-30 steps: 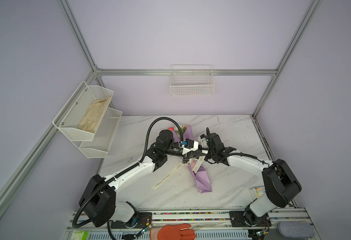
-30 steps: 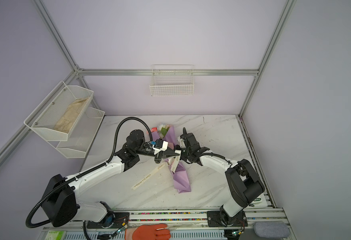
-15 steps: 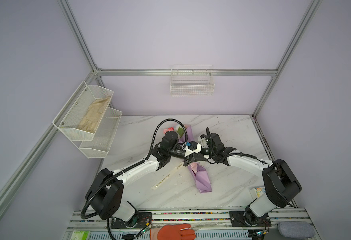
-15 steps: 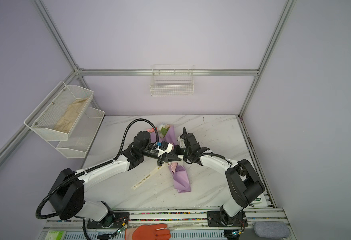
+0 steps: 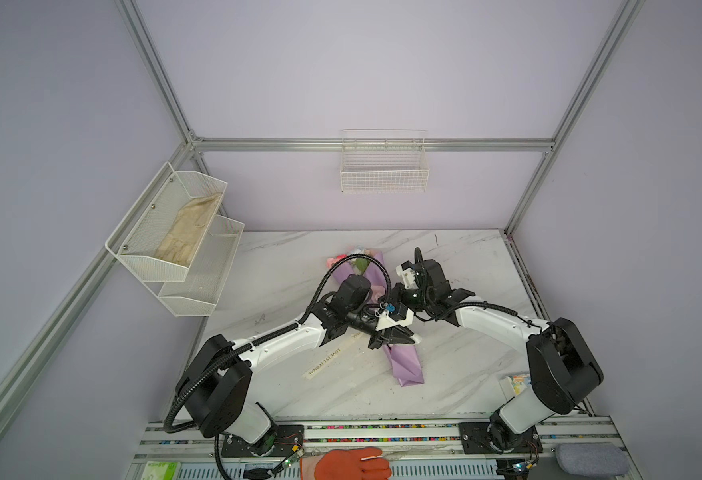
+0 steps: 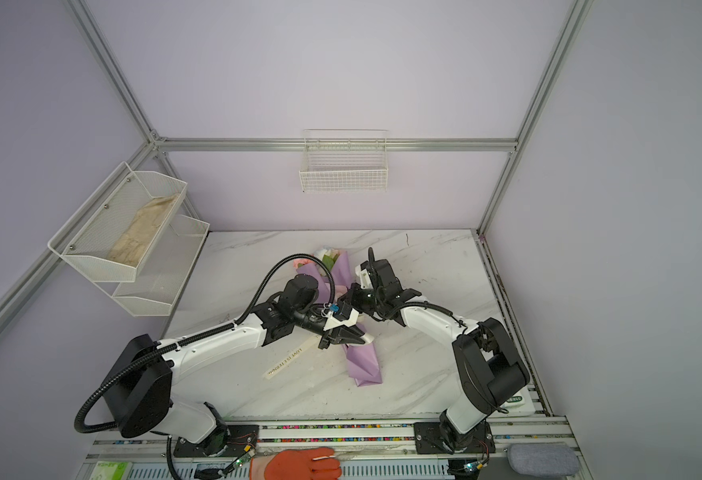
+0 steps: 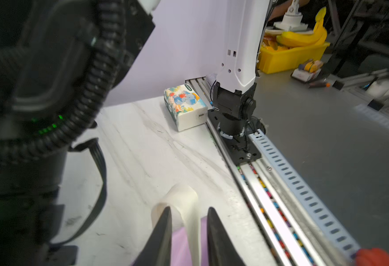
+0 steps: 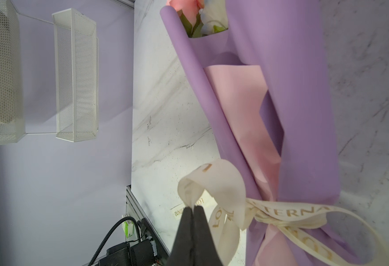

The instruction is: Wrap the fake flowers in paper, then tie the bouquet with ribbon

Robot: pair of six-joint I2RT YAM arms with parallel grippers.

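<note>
The left end effector [image 7: 189, 209] has just parted its jaws a little. The cream lettered ribbon [image 8: 225, 182] now runs slack between them, no longer pinched. The right end effector [image 8: 192, 208] stays clamped on a ribbon loop. Just below both, the bouquet [image 8: 299, 115] lies on the worktop [image 8: 166, 115], with the ribbon cinched round its waist and the fake flowers [image 8: 184, 7] well beyond the tips. The knot looks drawn tight, and letting go appears to have begun.
</note>
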